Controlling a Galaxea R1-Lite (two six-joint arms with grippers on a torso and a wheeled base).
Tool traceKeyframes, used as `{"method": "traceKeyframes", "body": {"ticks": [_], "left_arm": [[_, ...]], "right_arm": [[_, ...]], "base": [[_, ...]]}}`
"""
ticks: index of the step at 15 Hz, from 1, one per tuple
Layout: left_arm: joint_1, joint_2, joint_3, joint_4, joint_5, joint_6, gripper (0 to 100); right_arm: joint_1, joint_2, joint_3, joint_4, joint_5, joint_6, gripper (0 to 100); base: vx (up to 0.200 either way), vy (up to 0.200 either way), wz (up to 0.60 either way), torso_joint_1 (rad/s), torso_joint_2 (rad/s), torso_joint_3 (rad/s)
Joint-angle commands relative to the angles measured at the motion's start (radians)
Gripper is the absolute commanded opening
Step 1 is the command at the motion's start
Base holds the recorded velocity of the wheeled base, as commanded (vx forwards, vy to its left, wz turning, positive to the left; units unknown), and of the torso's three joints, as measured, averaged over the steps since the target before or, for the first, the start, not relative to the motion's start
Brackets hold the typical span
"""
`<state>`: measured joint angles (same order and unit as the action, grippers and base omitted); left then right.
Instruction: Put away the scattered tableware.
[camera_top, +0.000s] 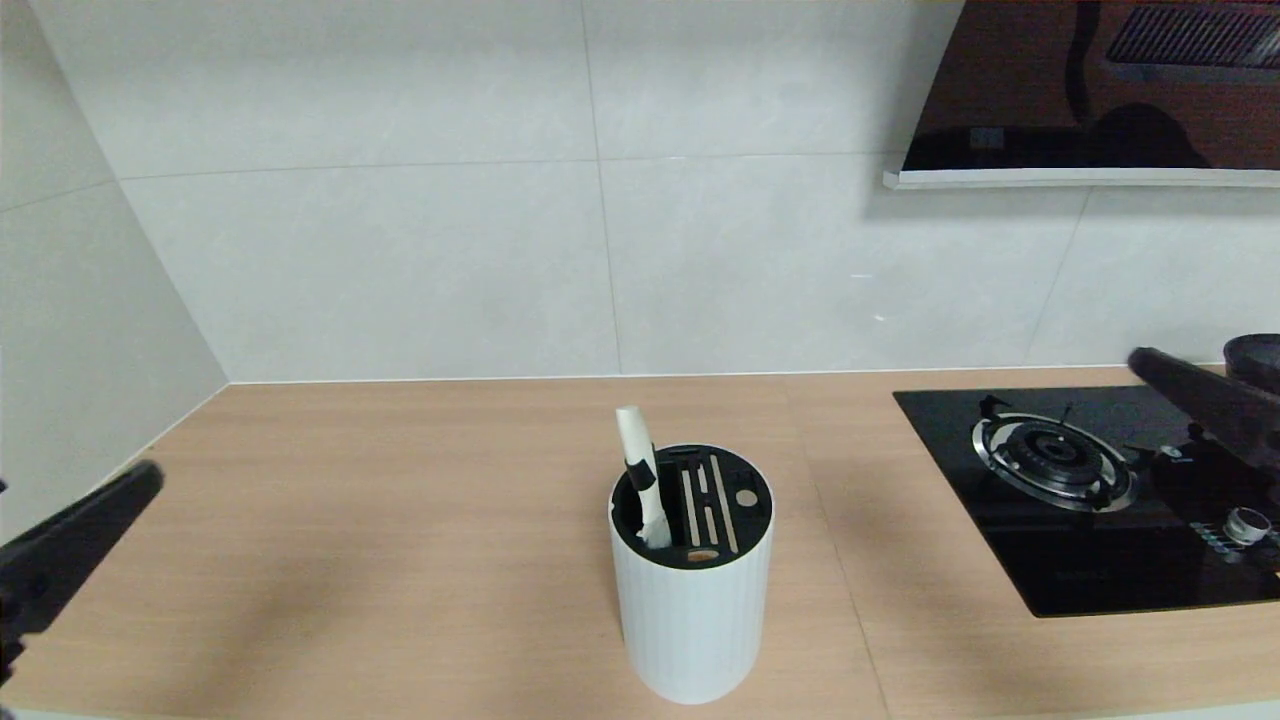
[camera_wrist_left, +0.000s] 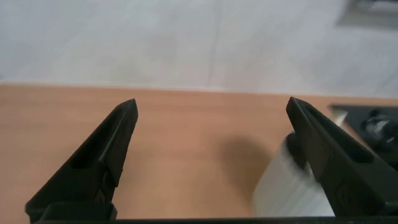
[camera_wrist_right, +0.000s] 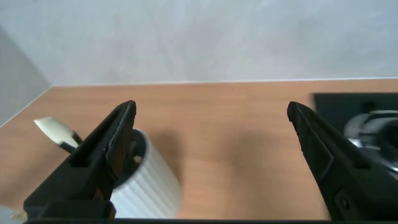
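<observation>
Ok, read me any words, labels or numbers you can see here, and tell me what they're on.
Nothing here can be read.
White utensil holder: no print shows.
Black stove: tiny marks beside its knob, too small to read.
Range hood: one small dark mark, unreadable.

**Pale-Tiled Kitchen Corner, Wood Counter**

Light wood countertop (camera_top: 400, 520) from 9 through 6 to 3 o'clock. At 12 o'clock, a back wall (camera_top: 500, 200) of large pale grey tiles with thin grout lines. Matching side wall (camera_top: 60, 300) at 9 o'clock. Black glass gas hob (camera_top: 1050, 570) set into the counter at 4 o'clock, with a steel burner ring (camera_top: 1052, 460) and a round knob (camera_top: 1247, 522). Dark glossy range hood (camera_top: 1080, 90) at 1 o'clock. Soft, even light.
</observation>
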<state>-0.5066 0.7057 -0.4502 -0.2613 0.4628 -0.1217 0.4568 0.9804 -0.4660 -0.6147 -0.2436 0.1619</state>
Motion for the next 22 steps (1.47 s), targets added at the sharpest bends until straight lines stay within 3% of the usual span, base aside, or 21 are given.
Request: {"method": "traceKeyframes", "body": {"ticks": [1,3,4,5,7,9,11,15,16,17,18,20,22], "left_arm": [[0.180,-0.353,0.005,0.228,-0.148,0.040,100],[0.300,-0.500,0.004,0.335,-0.228,0.160,100],[0.315,-0.526,0.004,0.346,-0.236,0.177,100],[0.369,-0.598,0.010,0.372,-0.260,0.224,100],[0.395,-0.608,0.025,0.373,-0.254,0.223,100],[0.451,-0.621,0.038,0.375,-0.265,0.224,100],[0.504,-0.678,0.084,0.378,-0.274,0.243,100],[0.510,-0.704,0.255,0.335,-0.285,0.228,100],[0.510,-0.706,0.329,0.266,-0.303,0.220,100],[0.510,-0.706,0.413,0.195,-0.349,0.218,100],[0.510,-0.706,0.450,0.172,-0.358,0.220,100],[0.510,-0.706,0.450,0.235,-0.404,0.139,100],[0.497,-0.690,0.449,0.261,-0.469,0.137,100]], "right_arm": [[-0.150,-0.330,0.046,0.153,-0.005,-0.051,100],[-0.239,-0.546,0.044,0.337,0.009,-0.099,100],[-0.254,-0.586,0.044,0.366,0.012,-0.117,100],[-0.311,-0.747,0.047,0.475,0.032,-0.188,100],[-0.360,-0.875,0.046,0.575,0.072,-0.248,100],[-0.446,-0.937,0.069,0.593,0.106,-0.265,100],[-0.457,-0.980,0.139,0.596,0.129,-0.265,100],[-0.457,-0.980,0.363,0.595,0.161,-0.199,100],[-0.457,-0.980,0.451,0.576,0.188,-0.185,100],[-0.457,-0.980,0.466,0.579,0.198,-0.168,100],[-0.457,-0.979,0.466,0.609,0.201,-0.162,100],[-0.457,-0.979,0.464,0.615,0.218,-0.162,100],[-0.457,-0.980,0.464,0.615,0.219,-0.160,100]], "base": [[0.000,0.000,0.00,0.000,0.00,0.000],[0.000,0.000,0.00,0.000,0.00,0.000],[0.000,0.000,0.00,0.000,0.00,0.000],[0.000,0.000,0.00,0.000,0.00,0.000],[0.000,0.000,0.00,0.000,0.00,0.000],[0.000,0.000,0.00,0.000,0.00,0.000],[0.000,0.000,0.00,0.000,0.00,0.000],[0.000,0.000,0.00,0.000,0.00,0.000],[0.000,0.000,0.00,0.000,0.00,0.000],[0.000,0.000,0.00,0.000,0.00,0.000],[0.000,0.000,0.00,0.000,0.00,0.000],[0.000,0.000,0.00,0.000,0.00,0.000],[0.000,0.000,0.00,0.000,0.00,0.000]]}}
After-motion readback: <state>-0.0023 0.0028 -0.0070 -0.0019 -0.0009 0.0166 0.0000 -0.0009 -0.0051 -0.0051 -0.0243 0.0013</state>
